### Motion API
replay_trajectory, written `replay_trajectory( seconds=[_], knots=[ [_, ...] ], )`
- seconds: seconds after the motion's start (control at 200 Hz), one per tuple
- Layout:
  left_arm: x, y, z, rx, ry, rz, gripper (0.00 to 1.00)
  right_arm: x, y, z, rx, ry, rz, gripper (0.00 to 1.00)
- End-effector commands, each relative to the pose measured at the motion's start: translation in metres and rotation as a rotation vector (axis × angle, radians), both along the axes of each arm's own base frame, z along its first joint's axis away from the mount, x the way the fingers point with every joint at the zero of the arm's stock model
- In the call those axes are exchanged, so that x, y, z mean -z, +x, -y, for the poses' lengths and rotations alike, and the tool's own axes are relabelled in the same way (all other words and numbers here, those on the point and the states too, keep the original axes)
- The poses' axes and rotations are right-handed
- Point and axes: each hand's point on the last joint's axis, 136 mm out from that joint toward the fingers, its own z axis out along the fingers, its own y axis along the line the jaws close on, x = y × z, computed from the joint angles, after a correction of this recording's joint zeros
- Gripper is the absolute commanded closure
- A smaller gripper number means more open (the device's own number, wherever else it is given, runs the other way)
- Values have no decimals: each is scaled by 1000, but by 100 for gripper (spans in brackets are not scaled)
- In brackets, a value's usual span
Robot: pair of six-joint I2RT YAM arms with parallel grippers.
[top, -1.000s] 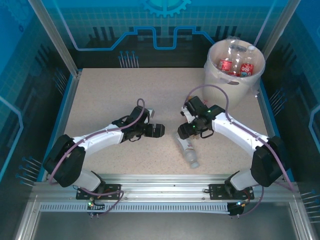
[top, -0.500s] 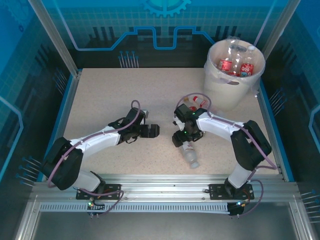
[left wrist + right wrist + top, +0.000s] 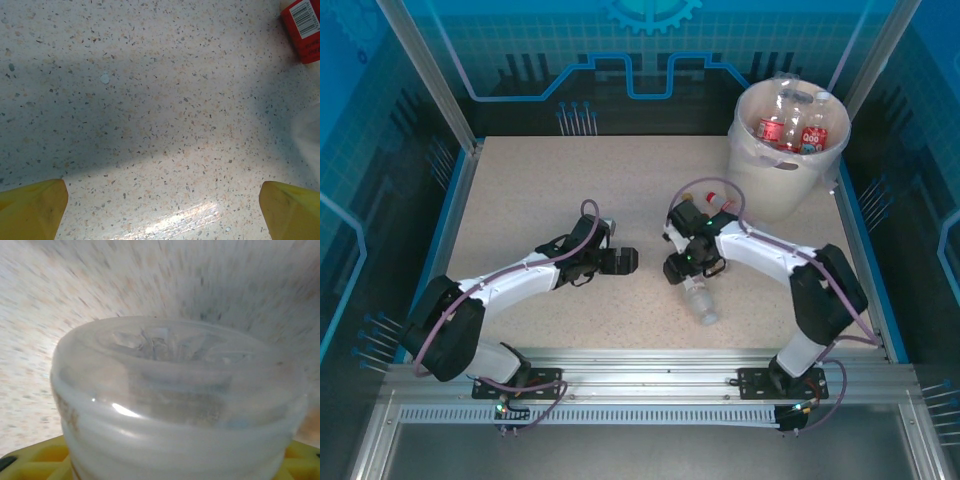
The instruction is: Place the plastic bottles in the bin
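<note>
- Speckled beige counter (image 3: pixel 540 200) under two white arms, viewed from above.
- Bin (image 3: pixel 765 185), cream-white plastic, stood upright at the upper right of the frame.
- Several plastic bottles (image 3: pixel 775 130) sat inside the bin, red labels among them, their tops rising past the rim.
- A clear bottle (image 3: pixel 700 300) lay on its side on the counter, lower centre of the frame, cap end toward the bottom edge.
- Right claw (image 3: pixel 680 268) sat at that bottle's base end.
- In the right wrist view the ribbed base loomed close between yellow fingers (image 3: pixel 35 462), with the counter behind it blurred.
- Could not tell whether the right claw was clamped on the clear bottle or merely around it.
- A red-labelled bottle (image 3: pixel 712 205) lay between the right arm and the bin, partly hidden by the arm.
- Left claw (image 3: pixel 625 260) hung left of centre over bare counter, near the right claw but not touching it.
- Left claw stood wide apart: yellow fingertips (image 3: pixel 30 210) sat in the two lower corners of the left wrist view, with speckled counter between them.
- A red label (image 3: pixel 302 25) with a barcode showed in the upper right corner of that view.
</note>
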Motion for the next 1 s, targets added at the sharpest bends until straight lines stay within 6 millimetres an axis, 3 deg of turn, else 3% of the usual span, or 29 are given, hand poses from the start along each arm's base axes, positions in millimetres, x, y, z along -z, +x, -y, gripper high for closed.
replay_trajectory(
  seconds=[0.0,0.14,0.285,0.455,0.61,0.705,0.825,0.996],
  knots=[
    [-4,2,-1,-9,-16,16,1,-95,34,-11,-37,148,250,48],
    [-5,3,1,-3,-23,14,1,-201,79,8,-3,239,580,51],
    [-7,3,1,-2,-26,16,1,-309,104,37,29,277,935,58],
    [-8,4,4,2,-43,15,1,-386,122,96,174,220,1235,59],
    [-10,7,6,9,-38,16,1,-429,139,149,330,167,1434,76],
    [-10,7,8,12,-46,15,1,-444,150,175,416,101,1524,77],
    [-10,6,9,8,-59,11,1,-450,169,196,517,-38,1612,79],
    [-9,4,8,5,-61,5,1,-437,208,217,629,-245,1636,79]
  ],
)
